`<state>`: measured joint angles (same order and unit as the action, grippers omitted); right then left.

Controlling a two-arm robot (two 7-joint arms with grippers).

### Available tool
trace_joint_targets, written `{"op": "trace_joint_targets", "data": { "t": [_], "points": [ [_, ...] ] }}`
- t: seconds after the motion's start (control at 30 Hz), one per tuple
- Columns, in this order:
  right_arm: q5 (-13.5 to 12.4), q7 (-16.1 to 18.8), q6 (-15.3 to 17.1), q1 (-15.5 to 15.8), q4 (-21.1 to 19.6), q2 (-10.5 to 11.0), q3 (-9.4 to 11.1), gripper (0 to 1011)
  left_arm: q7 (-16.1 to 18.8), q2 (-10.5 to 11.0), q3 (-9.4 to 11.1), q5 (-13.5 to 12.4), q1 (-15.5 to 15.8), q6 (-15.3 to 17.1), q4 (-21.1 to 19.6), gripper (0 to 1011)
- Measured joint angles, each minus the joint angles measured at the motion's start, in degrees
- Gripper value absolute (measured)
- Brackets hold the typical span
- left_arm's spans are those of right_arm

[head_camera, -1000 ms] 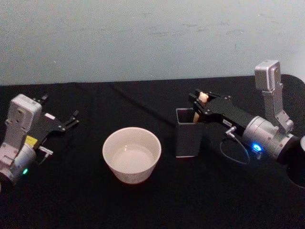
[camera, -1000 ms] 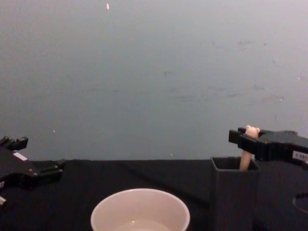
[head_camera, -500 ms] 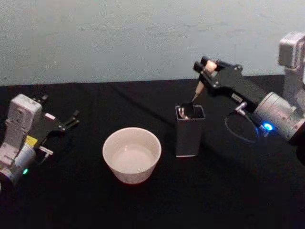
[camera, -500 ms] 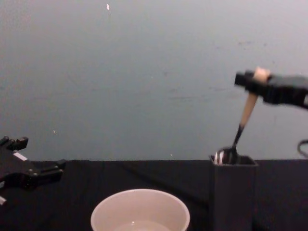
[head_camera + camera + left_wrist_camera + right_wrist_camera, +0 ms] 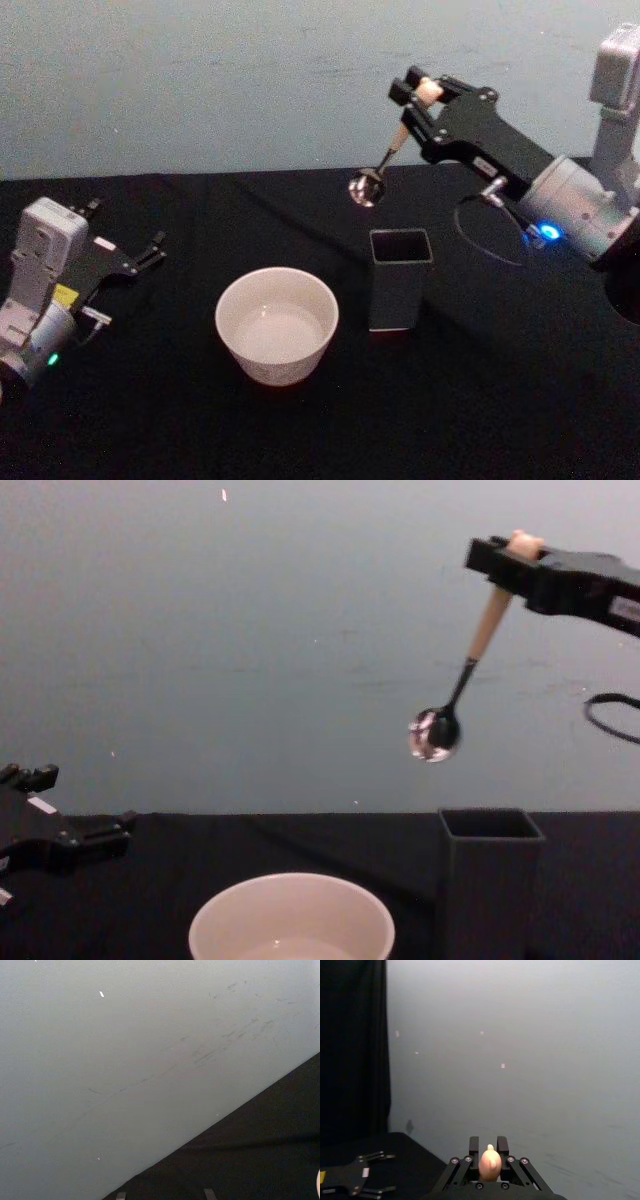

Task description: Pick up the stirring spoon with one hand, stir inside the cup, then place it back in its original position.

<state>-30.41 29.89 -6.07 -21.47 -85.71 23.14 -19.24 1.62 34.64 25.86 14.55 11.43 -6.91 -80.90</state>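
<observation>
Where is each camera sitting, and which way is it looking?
Head: high, looking down at the table; left gripper idle, right gripper holding the stirring spoon up.
Chest: low, looking across the cup and holder at the wall; both grippers at its edges.
Left wrist: on the left arm, facing wall and table.
Right wrist: on the right arm, facing the wall past its fingers.
Head and chest share cup, holder, spoon.
</observation>
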Motion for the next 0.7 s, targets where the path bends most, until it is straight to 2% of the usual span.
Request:
{"op": "trace_joint_targets", "data": {
  "t": [0.03,0.33,0.37,0.57,0.7],
  "points": [
    [0.00,0.00,0.00,0.00,0.00,0.00,0.00,214,0.00,0.00,0.00,0.00,0.00,0.00,0.00,1001],
    [1.28,4.49,-1.91,-3.42,4.70,-2.38,-5.19,214,0.00,0.00,0.00,0.00,0.00,0.00,0.00,1001],
    [1.28,4.49,-1.91,-3.42,4.70,-2.38,-5.19,214,0.00,0.00,0.00,0.00,0.00,0.00,0.00,1001],
    [2.69,7.70,-3.65,-5.17,8.40,-3.57,-8.91,214,0.00,0.00,0.00,0.00,0.00,0.00,0.00,1001],
    [3.39,9.09,-4.72,-5.71,10.38,-4.01,-10.55,213,0.00,0.00,0.00,0.00,0.00,0.00,0.00,1001]
  ]
}}
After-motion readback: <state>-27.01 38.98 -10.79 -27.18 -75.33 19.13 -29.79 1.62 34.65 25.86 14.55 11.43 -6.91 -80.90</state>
